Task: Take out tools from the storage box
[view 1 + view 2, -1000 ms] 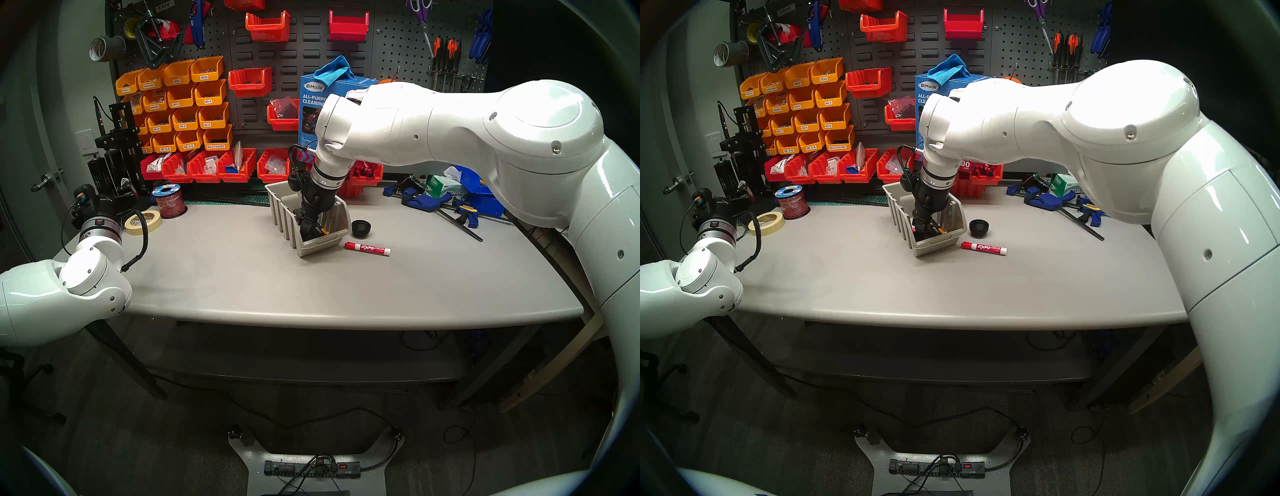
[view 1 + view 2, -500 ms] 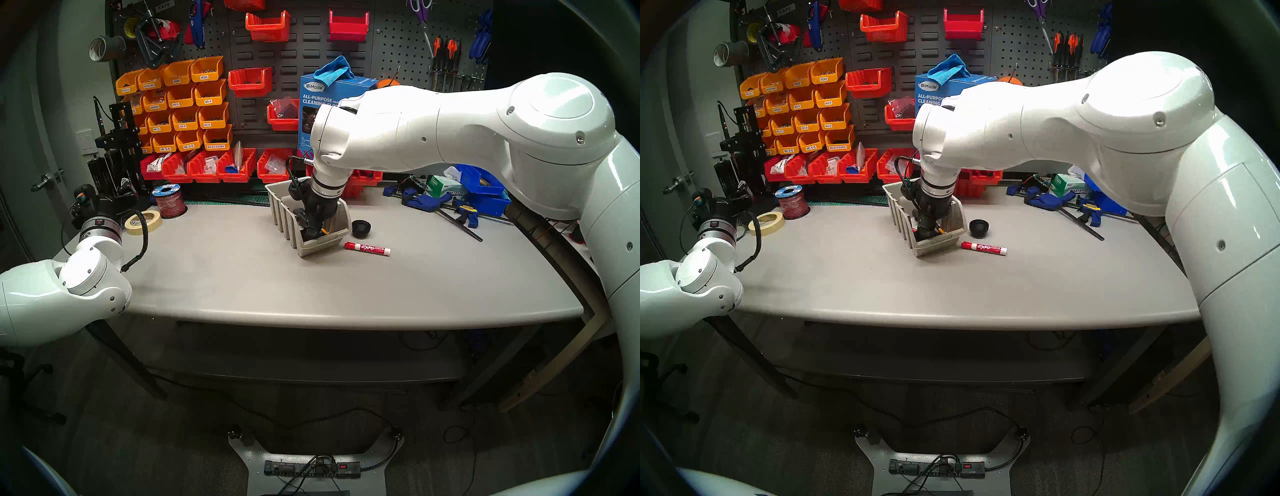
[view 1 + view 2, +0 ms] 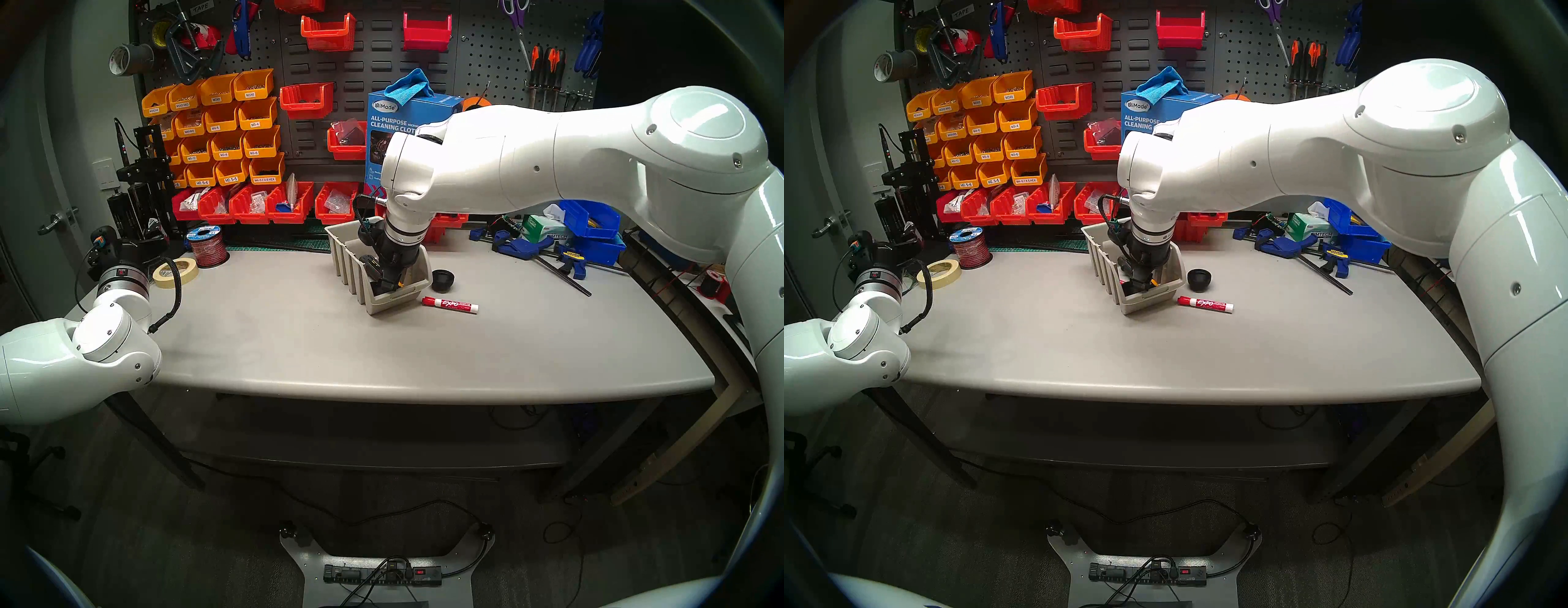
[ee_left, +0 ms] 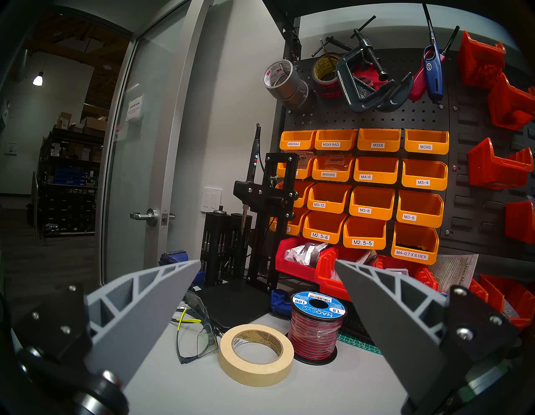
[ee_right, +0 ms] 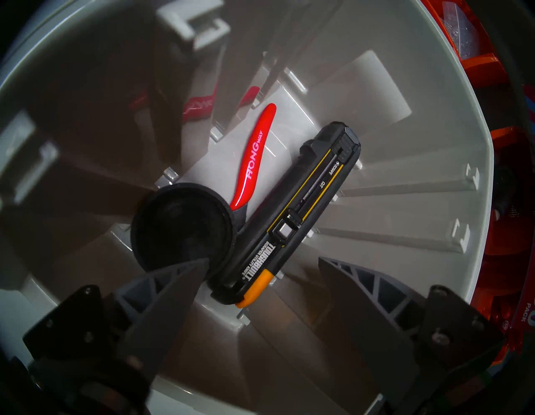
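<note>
The beige storage box point(image 3: 348, 263) stands mid-table, its low front towards me. My right gripper point(image 3: 388, 285) reaches down into it. In the right wrist view it point(image 5: 262, 260) is open and straddles the yellow-tipped end of the long black tool point(image 5: 307, 214). Its left fingertip point(image 5: 185, 278) overlaps a black round cup point(image 5: 179, 229). A slim red-handled tool point(image 5: 254, 162) lies beside them on the box floor. The red-capped Expo marker point(image 3: 449, 304) and a second black cup point(image 3: 442, 280) lie on the table right of the box. My left gripper point(image 4: 267, 260) is open and empty at the table's far left.
A masking tape roll point(image 3: 176, 273) and a red wire spool point(image 3: 206, 246) sit at the back left, with safety glasses point(image 4: 194, 333) beside them. Blue bar clamps point(image 3: 530, 248) lie at the back right. Red bins point(image 3: 254, 204) line the back edge behind the box.
My right gripper has sunk deeper into the storage box, and the right elbow has swung to the right. The left arm, marker and outer cup have not moved.
</note>
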`<state>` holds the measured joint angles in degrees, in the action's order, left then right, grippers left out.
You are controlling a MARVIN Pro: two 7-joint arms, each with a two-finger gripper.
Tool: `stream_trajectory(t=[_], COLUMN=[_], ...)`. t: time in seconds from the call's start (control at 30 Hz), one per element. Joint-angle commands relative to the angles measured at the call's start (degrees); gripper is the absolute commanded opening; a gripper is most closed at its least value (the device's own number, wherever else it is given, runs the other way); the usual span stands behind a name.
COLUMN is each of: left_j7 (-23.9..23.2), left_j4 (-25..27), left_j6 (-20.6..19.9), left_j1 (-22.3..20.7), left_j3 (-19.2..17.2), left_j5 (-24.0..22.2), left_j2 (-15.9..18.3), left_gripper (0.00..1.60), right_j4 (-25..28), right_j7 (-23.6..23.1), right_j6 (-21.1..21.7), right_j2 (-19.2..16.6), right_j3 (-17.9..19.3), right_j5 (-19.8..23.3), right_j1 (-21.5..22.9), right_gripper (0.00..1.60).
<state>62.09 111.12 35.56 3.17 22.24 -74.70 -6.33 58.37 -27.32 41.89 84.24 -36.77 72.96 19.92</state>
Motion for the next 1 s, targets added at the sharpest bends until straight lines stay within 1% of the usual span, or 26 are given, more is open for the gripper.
stream_trajectory(t=[0.0, 0.03, 0.07, 0.13, 0.17, 0.3, 0.37, 0.5, 0.67, 0.73, 0.77, 0.83, 0.87, 0.93, 0.97], left_j7=[-0.09, -0.09, -0.09, -0.09, -0.09, -0.09, -0.09, -0.09, -0.09, -0.09, -0.09, -0.09, -0.09, -0.09, -0.09], left_j4=[0.13, 0.13, 0.13, 0.13, 0.13, 0.12, 0.12, 0.11, 0.11, 0.11, 0.11, 0.11, 0.11, 0.10, 0.10], left_j6=[0.05, 0.05, 0.05, 0.06, 0.06, 0.06, 0.07, 0.08, 0.08, 0.08, 0.09, 0.09, 0.09, 0.09, 0.09], left_j1=[-0.71, -0.71, -0.71, -0.71, -0.71, -0.71, -0.71, -0.70, -0.70, -0.70, -0.70, -0.70, -0.70, -0.70, -0.70], left_j3=[-0.67, -0.67, -0.67, -0.67, -0.66, -0.66, -0.66, -0.65, -0.65, -0.65, -0.64, -0.63, -0.63, -0.63, -0.63], left_j5=[0.31, 0.31, 0.30, 0.30, 0.29, 0.29, 0.28, 0.27, 0.26, 0.26, 0.26, 0.25, 0.25, 0.25, 0.25], left_j2=[-0.06, -0.06, -0.06, -0.07, -0.07, -0.07, -0.07, -0.08, -0.08, -0.08, -0.09, -0.09, -0.09, -0.09, -0.09], left_gripper=[1.60, 1.60, 1.60, 1.60, 1.60, 1.60, 1.60, 1.60, 1.60, 1.60, 1.60, 1.60, 1.60, 1.60, 1.60], right_j4=[-5.84, -8.34, -7.69, -10.56, -11.19, -15.96, -16.80, -21.54, -24.86, -26.41, -26.74, -28.75, -29.26, -31.53, -32.41], right_j7=[-4.60, -6.37, -6.62, -9.17, -10.02, -15.33, -16.38, -21.65, -27.24, -29.61, -29.83, -32.85, -33.11, -36.10, -36.85], right_j6=[-3.20, -3.87, -4.16, -4.72, -4.83, -5.21, -4.88, -4.70, -4.48, -4.59, -4.57, -4.94, -5.09, -5.70, -5.98], right_j2=[1.26, 2.30, 1.80, 2.80, 3.05, 5.26, 5.94, 8.72, 10.65, 11.19, 11.30, 11.93, 11.99, 12.59, 12.88], right_j3=[-0.27, -0.43, -0.17, -0.25, -0.44, -1.71, -2.32, -4.05, -5.65, -5.99, -5.99, -6.46, -6.44, -6.98, -7.26], right_j5=[-0.03, -0.10, 0.18, 0.26, 0.11, -0.76, -0.72, -1.48, -2.11, -2.11, -1.89, -2.22, -2.10, -2.57, -2.81], right_j1=[-2.66, -3.36, -3.18, -3.73, -3.71, -3.99, -3.87, -4.49, -4.50, -4.77, -4.85, -5.20, -5.37, -5.92, -6.18], right_gripper=[1.43, 1.47, 1.47, 1.50, 1.54, 1.56, 1.54, 1.54, 1.60, 1.60, 1.59, 1.57, 1.55, 1.49, 1.47])
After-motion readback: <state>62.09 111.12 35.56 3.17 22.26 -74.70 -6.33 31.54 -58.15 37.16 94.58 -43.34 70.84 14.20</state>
